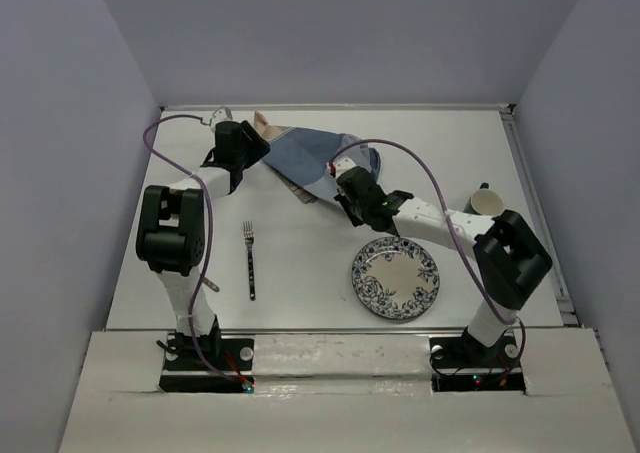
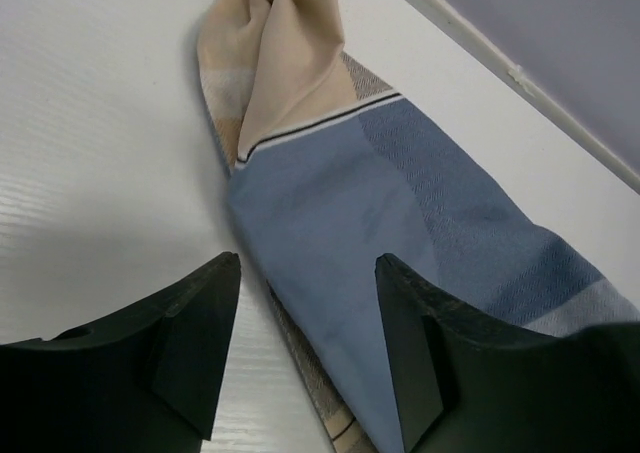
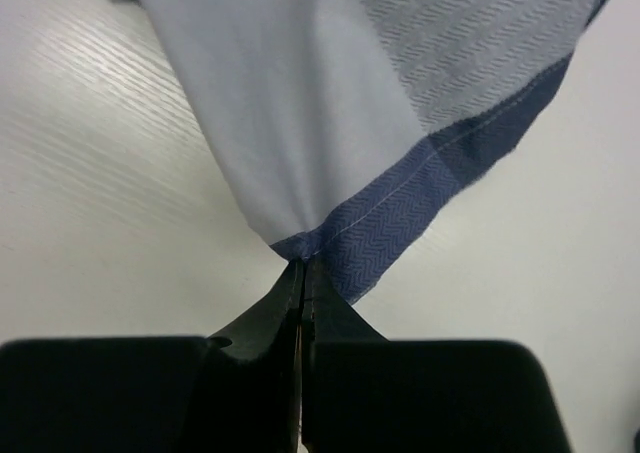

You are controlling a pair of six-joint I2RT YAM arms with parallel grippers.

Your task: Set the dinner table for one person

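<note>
The blue-and-tan striped placemat (image 1: pixel 305 163) lies crumpled at the back middle of the white dinner table (image 1: pixel 300 263). My right gripper (image 3: pixel 302 263) is shut on a corner of the placemat (image 3: pixel 380 123), pinching its dark blue hem. In the top view the right gripper (image 1: pixel 345 195) is at the placemat's near right end. My left gripper (image 2: pixel 308 263) is open, its jaws straddling the placemat's (image 2: pixel 350 213) blue edge at its left end, near the tan fold. In the top view the left gripper (image 1: pixel 250 148) is at the placemat's far left corner.
A patterned blue-and-white plate (image 1: pixel 395 278) sits front right. A fork (image 1: pixel 250 260) lies front left. A mug (image 1: pixel 485 203) stands at the right, behind the right arm. The table's raised back rim (image 2: pixel 520 78) runs behind the placemat.
</note>
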